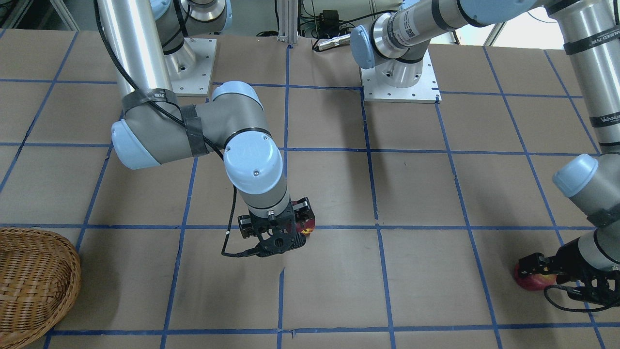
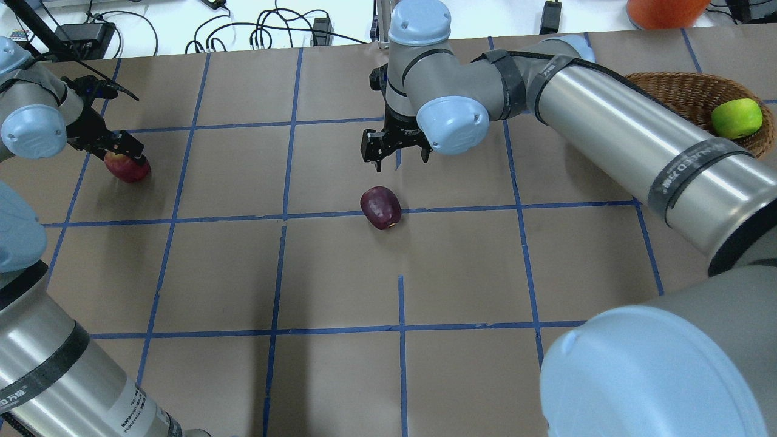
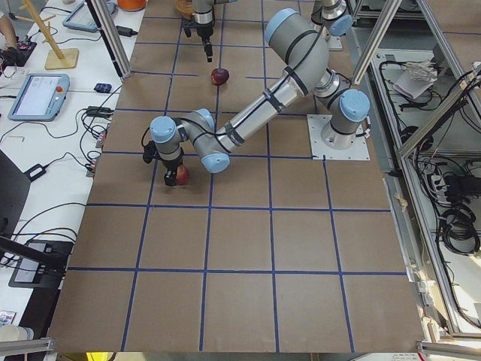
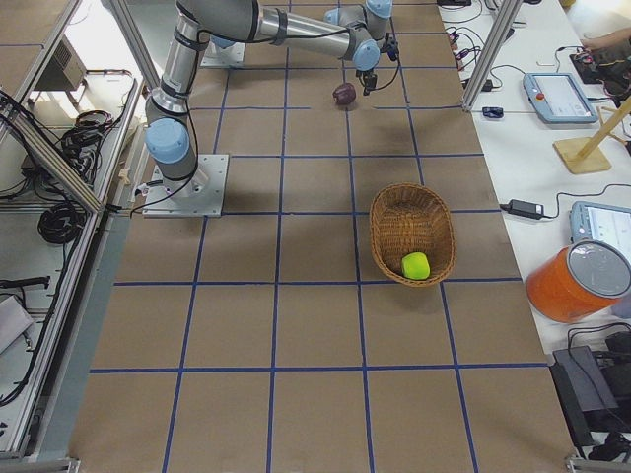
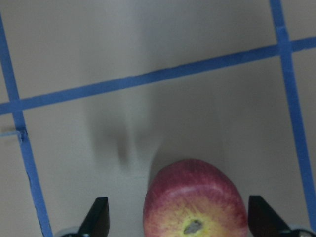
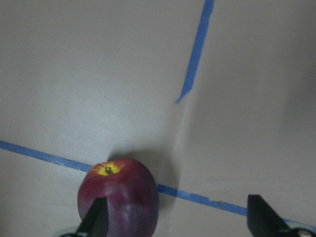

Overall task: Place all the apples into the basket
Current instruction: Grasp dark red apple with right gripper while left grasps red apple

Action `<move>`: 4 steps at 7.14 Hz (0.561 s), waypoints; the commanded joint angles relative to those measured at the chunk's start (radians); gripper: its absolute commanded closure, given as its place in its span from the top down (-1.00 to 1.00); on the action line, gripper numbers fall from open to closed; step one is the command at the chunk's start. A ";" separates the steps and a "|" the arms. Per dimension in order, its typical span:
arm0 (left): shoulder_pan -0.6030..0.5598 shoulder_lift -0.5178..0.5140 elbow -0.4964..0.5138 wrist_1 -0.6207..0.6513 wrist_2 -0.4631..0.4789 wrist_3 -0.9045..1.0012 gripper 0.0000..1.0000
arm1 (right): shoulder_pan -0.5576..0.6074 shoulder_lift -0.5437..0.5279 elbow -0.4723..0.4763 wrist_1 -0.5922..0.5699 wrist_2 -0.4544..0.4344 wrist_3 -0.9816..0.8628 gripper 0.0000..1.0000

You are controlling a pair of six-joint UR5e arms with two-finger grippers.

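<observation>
The maroon apple (image 6: 118,200) could be struck and rolled away if the right gripper (image 6: 177,219) were lowered now. The apple is not centred: in the wrist view it is found at 9 o'clock of the gap, close to one side, while the jaws are spread wide. The red apple (image 5: 195,200) is enclosed between the spread jaws of the left gripper (image 5: 181,217), not yet pinched. The green apple (image 2: 736,118) is already laid in the basket (image 2: 674,91), at 2 o'clock of the overhead view.

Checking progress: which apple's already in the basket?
The yellow-green apple, lying inside the wicker basket. The maroon apple and the red apple both sit on the table.
</observation>
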 commanded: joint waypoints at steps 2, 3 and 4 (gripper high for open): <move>-0.004 0.002 0.003 -0.003 -0.040 -0.012 -0.45 | 0.054 0.045 0.012 -0.013 0.058 0.071 1.00; -0.016 0.023 -0.009 -0.007 -0.054 -0.047 -0.61 | 0.074 0.042 0.057 -0.027 0.052 0.084 1.00; -0.030 0.054 -0.009 -0.096 -0.054 -0.132 -0.61 | 0.074 0.040 0.079 -0.032 0.049 0.095 1.00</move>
